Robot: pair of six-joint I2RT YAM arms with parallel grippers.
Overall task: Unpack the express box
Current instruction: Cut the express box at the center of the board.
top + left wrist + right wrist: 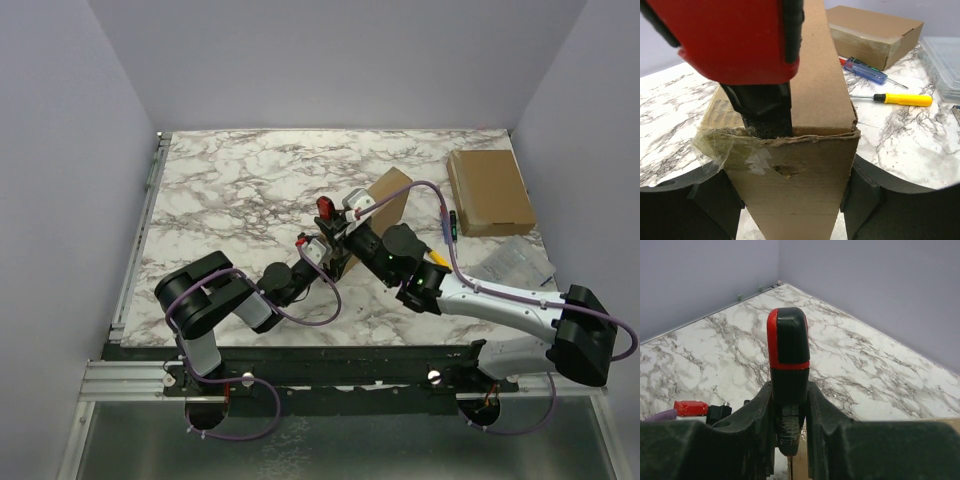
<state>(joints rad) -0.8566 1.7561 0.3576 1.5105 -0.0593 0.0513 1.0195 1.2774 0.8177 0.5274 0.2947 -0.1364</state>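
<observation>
You are looking at a robot lab test cell. Plain lavender walls [60, 150] are closing in the marble-patterned table [230, 190] on three sides. A bare aluminium rail [130, 378] is running along the table's near edge, where the left arm [215, 300] and right arm [500, 305] are sitting bolted.

Left arm [205, 300], lower left of frame: rounded black joint housings, one silver-grey link, purple cable [310, 322] looped alongside.
Right arm [500, 300], lower right: pale grey link between black housings, second purple cable [425, 184] arching above.
White camera block [357, 201] at the wrist.
Left gripper fingers [890, 205]: matte black, broad, curved.
</observation>
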